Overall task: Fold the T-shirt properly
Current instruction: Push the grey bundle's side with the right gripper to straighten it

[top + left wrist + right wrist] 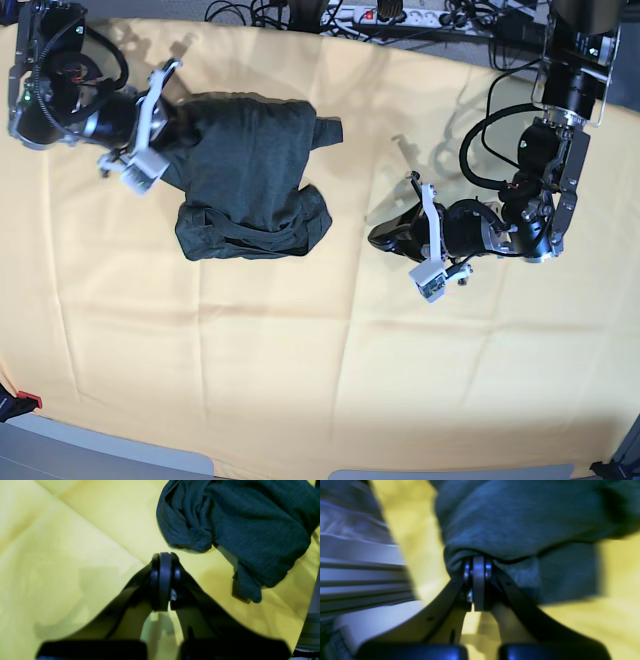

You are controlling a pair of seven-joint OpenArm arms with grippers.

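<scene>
Fabric fills the upper right of the left wrist view: the T-shirt (240,527), dark heathered grey-green, lies bunched in thick rolls on the yellow tablecloth (75,555). The left gripper (163,555) is below the shirt's lower left edge, near it but apart from it, its fingers clenched together with nothing between them. Broad soft creases run across the cloth on the side away from the shirt.

Seen from the right wrist, blurred, the T-shirt (520,522) covers the top and middle of the picture. The right gripper (478,558) has its tips above a fold at the shirt's lower edge, fingers closed tight on nothing. Yellow tablecloth (607,630) shows on both sides of the shirt, and a pale ribbed structure (357,575) stands on the left, beyond the cloth's edge; what it is cannot be told.

From the base view, the T-shirt (250,180) is a crumpled heap on the tablecloth (320,380). The right gripper (172,128) is high above the shirt's left edge. The left gripper (378,238) is to the right of the shirt, clear of it, high over bare cloth. Cables and a power strip (400,15) lie beyond the shirt, past the cloth's far edge.
</scene>
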